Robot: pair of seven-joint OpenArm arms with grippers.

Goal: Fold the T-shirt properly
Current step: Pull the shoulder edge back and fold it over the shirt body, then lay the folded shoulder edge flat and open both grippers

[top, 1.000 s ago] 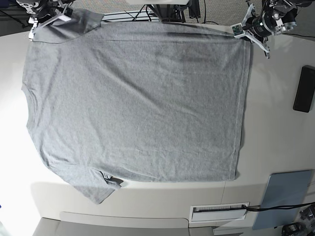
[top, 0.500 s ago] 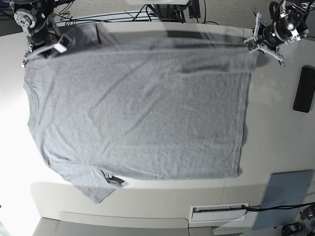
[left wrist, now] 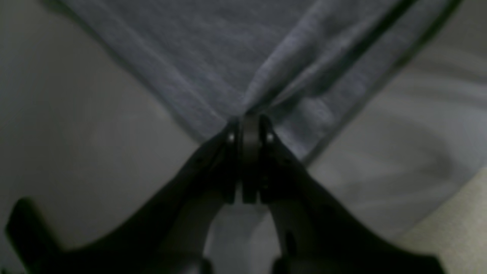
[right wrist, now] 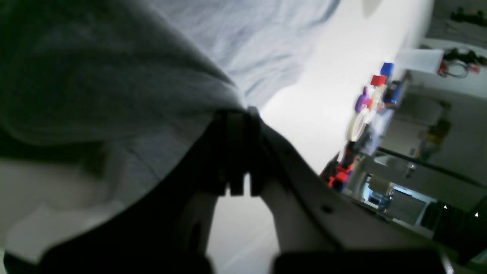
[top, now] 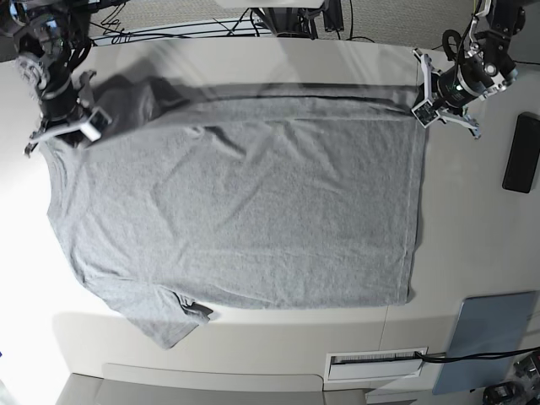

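Note:
The heather-grey T-shirt lies spread on the pale table, plain side up, with its far edge lifted and drawn toward the near side. My left gripper is shut on the shirt's far right hem corner; in the left wrist view the gripper pinches a bunched fold of the shirt. My right gripper is shut on the far left shoulder; in the right wrist view the gripper holds the shirt, which drapes over it.
A black flat device lies at the table's right edge. A grey-blue pad and a white labelled slot sit at the near right. Cables run behind the table. Coloured clutter stands beyond the table.
Both grippers have pulled the shirt's far edge toward the near side, about a fifth of the table's depth. The far edge now ripples and casts a shadow band on the table.

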